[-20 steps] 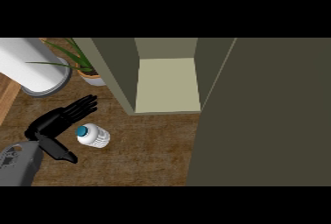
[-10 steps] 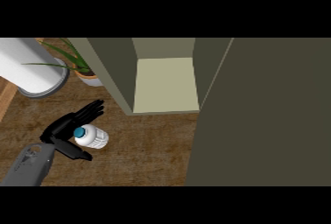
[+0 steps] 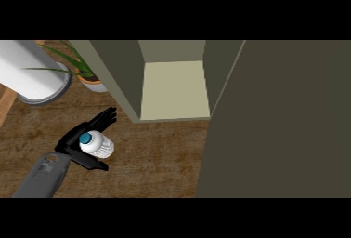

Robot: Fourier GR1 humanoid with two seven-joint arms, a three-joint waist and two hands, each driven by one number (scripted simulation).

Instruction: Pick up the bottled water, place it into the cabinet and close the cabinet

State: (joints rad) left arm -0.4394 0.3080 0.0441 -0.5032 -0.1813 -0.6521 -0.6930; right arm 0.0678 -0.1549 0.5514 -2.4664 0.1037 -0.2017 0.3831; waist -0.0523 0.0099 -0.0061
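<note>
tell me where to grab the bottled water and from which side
Take the bottled water round its white body, below the blue cap, coming from its left. It stands upright on the counter, cap up, so its round side is the part to wrap. The left robot hand is open on that side; the cabinet lies to its right.

No legible text, brand or number anywhere. The bottled water point(image 3: 98, 145) showed a teal cap and a ribbed white body, label unreadable. The cabinet point(image 3: 122, 76) and the white cylinder point(image 3: 27, 69) were plain, unmarked.
</note>
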